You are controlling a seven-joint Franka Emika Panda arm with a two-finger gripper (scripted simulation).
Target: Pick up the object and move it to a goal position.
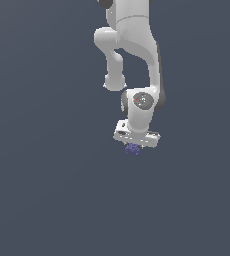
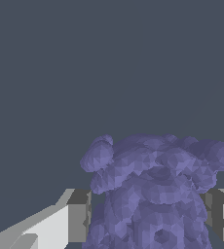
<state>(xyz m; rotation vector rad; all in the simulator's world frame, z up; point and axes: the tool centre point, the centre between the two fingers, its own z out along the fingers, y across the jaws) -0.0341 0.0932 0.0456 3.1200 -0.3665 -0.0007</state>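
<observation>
In the wrist view, one grey finger (image 2: 79,216) presses the object's (image 2: 153,194) side and the other finger (image 2: 220,214) presses the opposite side, so the gripper (image 2: 148,216) is clamped on it. In the exterior view the object (image 1: 132,148) hangs directly beneath the white gripper (image 1: 135,144), against a plain grey surface (image 1: 47,190).

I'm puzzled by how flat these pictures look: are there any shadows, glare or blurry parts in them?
In the exterior view the background is one even grey-blue with no cast shadow under the purple cluster; the white arm shows only soft shading, no glare. In the wrist view the cluster is sharp, its faceted bumps crisp, and the grey fingers beside it look equally sharp. Nothing looks blurred or distorted.
</observation>
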